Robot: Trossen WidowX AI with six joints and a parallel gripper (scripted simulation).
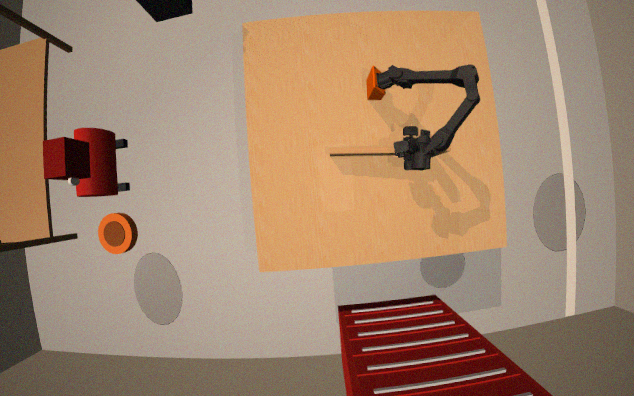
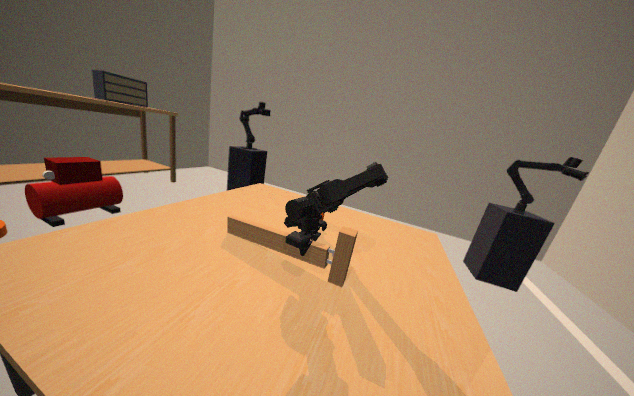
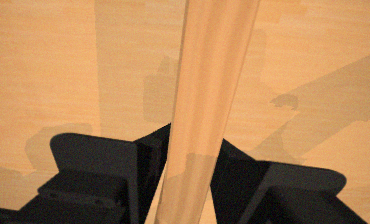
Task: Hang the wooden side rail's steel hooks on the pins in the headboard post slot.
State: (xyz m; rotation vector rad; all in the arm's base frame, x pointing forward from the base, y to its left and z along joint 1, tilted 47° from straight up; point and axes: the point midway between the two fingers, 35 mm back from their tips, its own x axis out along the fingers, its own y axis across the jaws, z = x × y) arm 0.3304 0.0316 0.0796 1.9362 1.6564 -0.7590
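The wooden side rail (image 1: 362,154) (image 2: 260,236) (image 3: 208,75) stands on edge, its far end toward the left in the exterior view. My gripper (image 2: 304,246) (image 3: 189,128) is shut on the rail near its hook end. That end is above the table. The headboard post (image 2: 343,257) stands upright just beyond it. Two steel hooks (image 2: 331,256) bridge a narrow gap between the rail's end and the post. Their tips, the slot and the pins are hidden, so I cannot tell whether the hooks sit on the pins. Whether the far end touches the table is unclear.
The table (image 1: 295,215) (image 2: 140,300) carries an orange block (image 1: 375,84), beside the arm's base in the overhead view. The arm (image 1: 472,95) bends around the right side. Off the table are a red compressor (image 1: 96,162) (image 2: 75,196) and two other arms on dark pedestals (image 2: 246,167) (image 2: 507,245).
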